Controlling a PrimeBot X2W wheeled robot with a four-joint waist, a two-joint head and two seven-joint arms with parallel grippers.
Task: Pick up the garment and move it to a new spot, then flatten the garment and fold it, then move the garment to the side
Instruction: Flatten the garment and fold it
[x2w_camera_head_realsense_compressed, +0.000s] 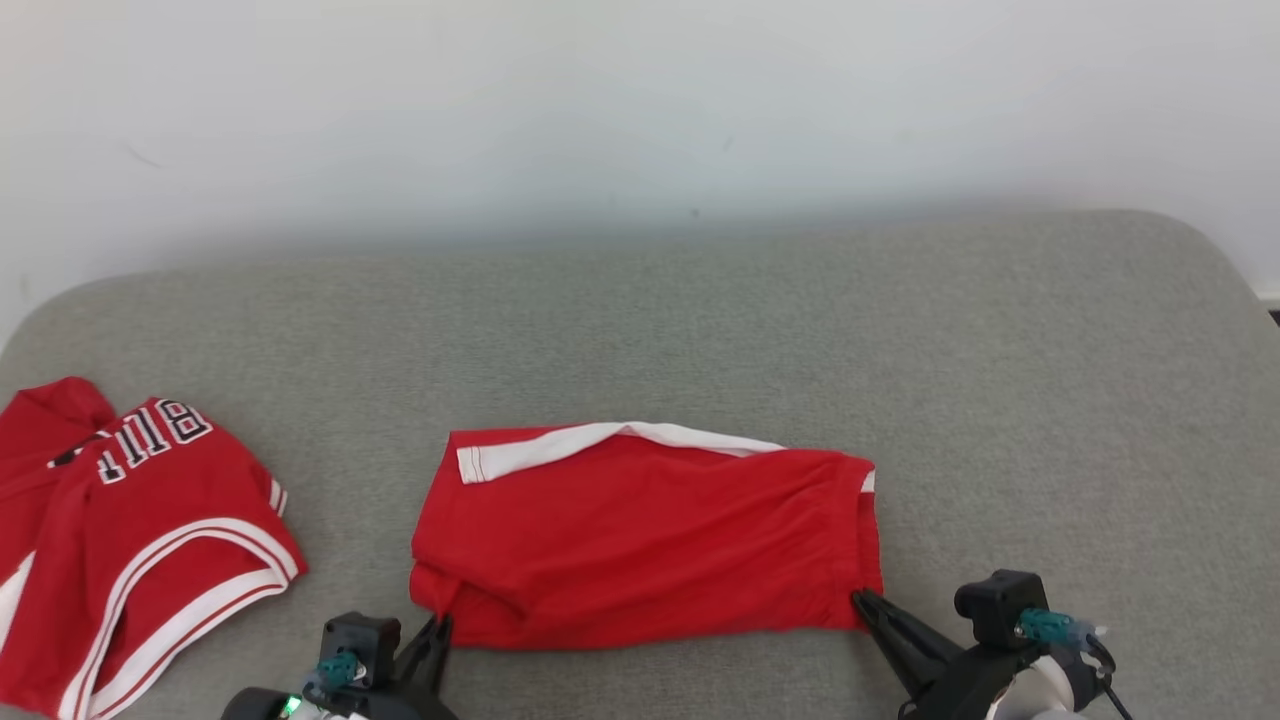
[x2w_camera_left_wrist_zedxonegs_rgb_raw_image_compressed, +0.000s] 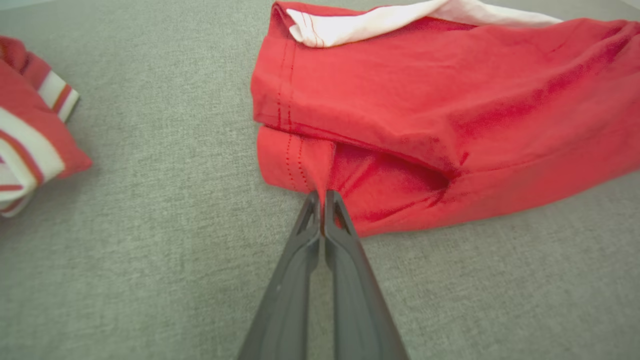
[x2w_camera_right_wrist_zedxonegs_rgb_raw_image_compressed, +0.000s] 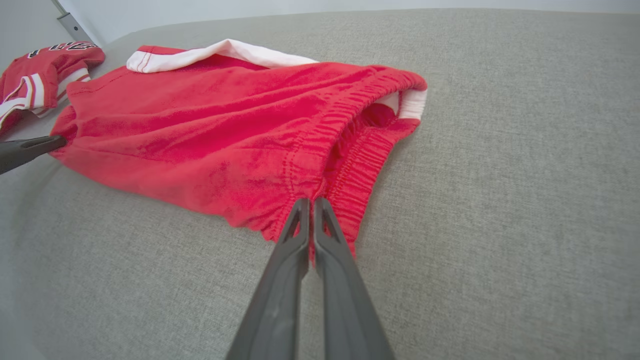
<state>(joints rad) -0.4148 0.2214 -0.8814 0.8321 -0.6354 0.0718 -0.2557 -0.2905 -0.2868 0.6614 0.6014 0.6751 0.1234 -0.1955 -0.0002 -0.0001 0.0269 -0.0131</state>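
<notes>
Red garment (x2w_camera_head_realsense_compressed: 640, 540) is lying folded on the grey cushion (x2w_camera_head_realsense_compressed: 700, 320) between the left gripper (x2w_camera_left_wrist_zedxonegs_rgb_raw_image_compressed: 322, 196), which is clamping its near hem corner, and the right gripper (x2w_camera_right_wrist_zedxonegs_rgb_raw_image_compressed: 311, 202), which is clamping its elastic waistband, while a red jersey (x2w_camera_head_realsense_compressed: 130, 540) is resting farther left of the left gripper.

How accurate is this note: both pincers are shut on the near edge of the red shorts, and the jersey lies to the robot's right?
Wrong side: the jersey lies to the robot's left, per the head view. The left pincer and right pincer are shut on the near edge of the shorts.
</notes>
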